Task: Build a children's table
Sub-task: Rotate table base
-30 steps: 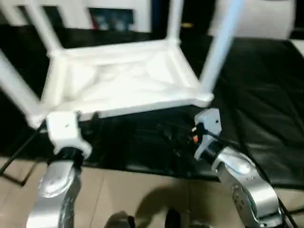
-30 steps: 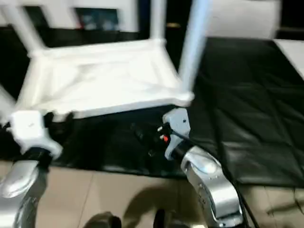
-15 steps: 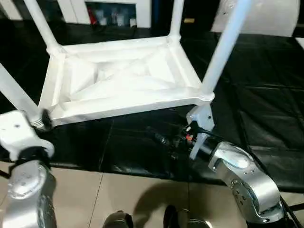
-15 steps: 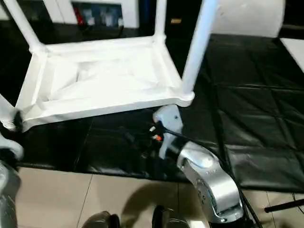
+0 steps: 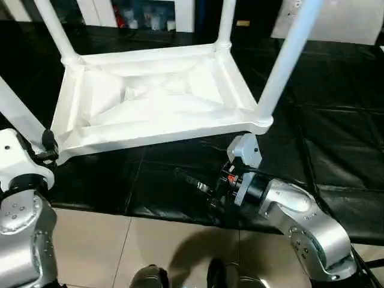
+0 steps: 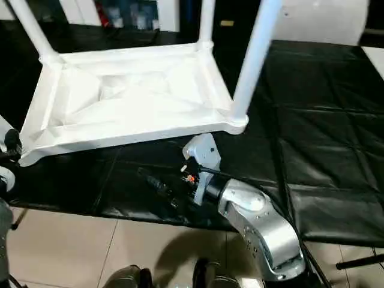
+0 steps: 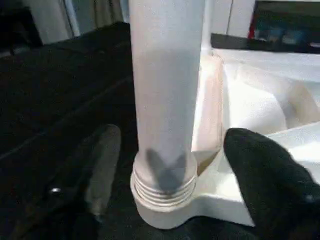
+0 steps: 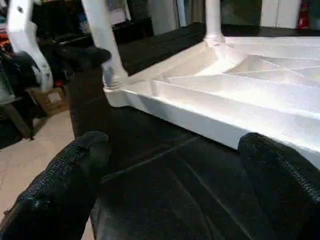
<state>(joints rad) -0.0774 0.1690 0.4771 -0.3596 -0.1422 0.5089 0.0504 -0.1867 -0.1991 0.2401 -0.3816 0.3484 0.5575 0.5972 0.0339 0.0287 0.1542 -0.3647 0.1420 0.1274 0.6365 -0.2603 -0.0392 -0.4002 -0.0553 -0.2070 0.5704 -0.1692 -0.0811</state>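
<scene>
The children's table lies upside down on a black mat, its ribbed top (image 5: 150, 99) facing up and four white legs standing in the corner sockets. My left gripper (image 7: 172, 140) is at the near-left leg (image 7: 167, 90), just above its threaded base. Its black fingers (image 7: 102, 165) stand open on either side of the leg, with gaps showing. My right gripper (image 8: 175, 145) hangs low over the mat before the table's near edge, below the near-right leg (image 5: 282, 66). It is open with nothing between its fingers (image 5: 198, 185), which point toward my left.
The black mat (image 5: 336, 138) reaches to the right and back; tan floor (image 5: 168, 246) lies in front of it. A white cabinet (image 5: 144, 12) with dark compartments stands behind the table. A white object (image 5: 342, 21) is at the back right.
My left arm has moved left to the near-left leg and its fingers have spread wider. My right forearm has dropped lower and turned, its fingers now pointing left. The head view has tilted slightly.
</scene>
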